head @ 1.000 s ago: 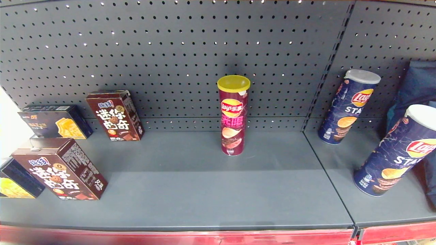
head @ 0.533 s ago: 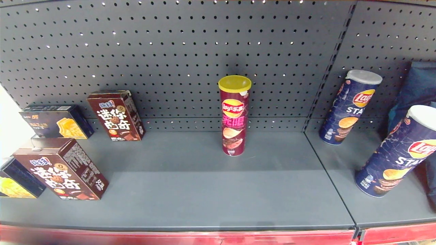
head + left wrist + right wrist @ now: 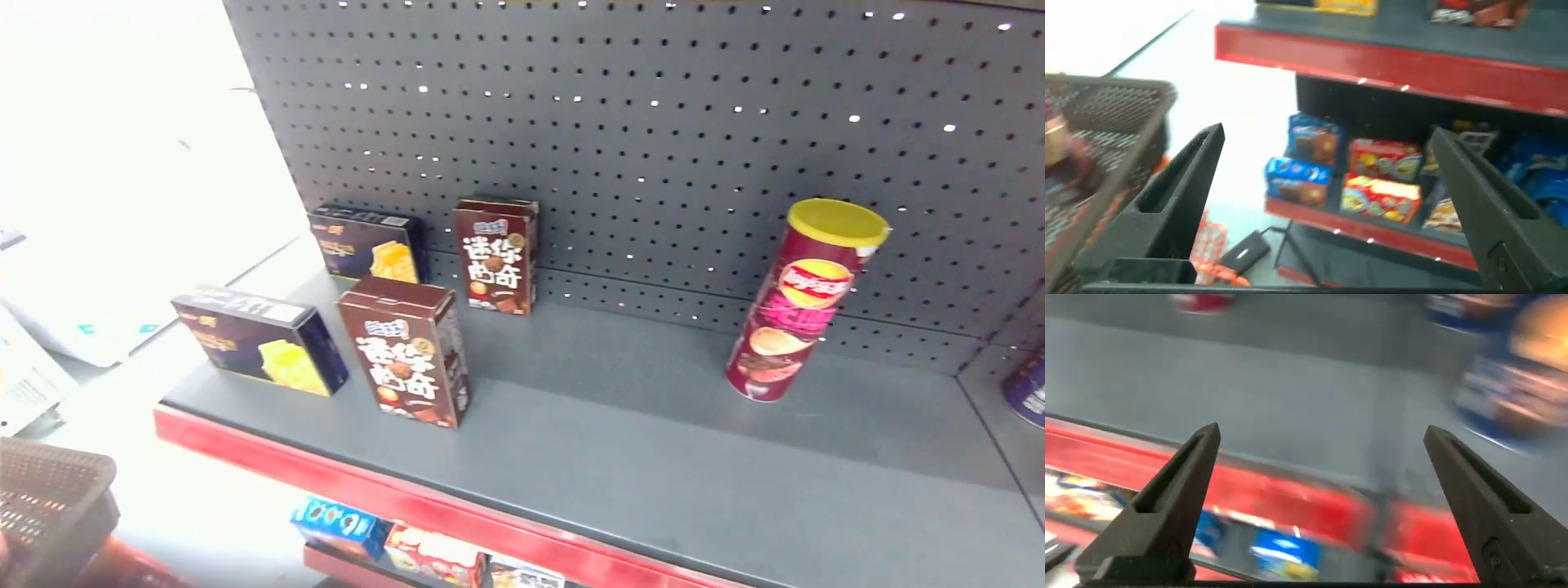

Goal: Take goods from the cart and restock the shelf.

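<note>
Both your grippers were spread wide apart and empty. The left gripper (image 3: 1331,204) was near the dark mesh cart basket (image 3: 1102,122), facing blue and red snack packets (image 3: 1372,175) on a lower tier. The right gripper (image 3: 1323,498) faced the dark grey metal shelf (image 3: 1290,384) with its red front edge. Near that edge stood a brown cardboard box (image 3: 408,351) beside a dark blue box (image 3: 257,339); farther back, a yellow-lidded maroon chip can (image 3: 796,306) stood by the perforated back panel (image 3: 653,122).
</note>
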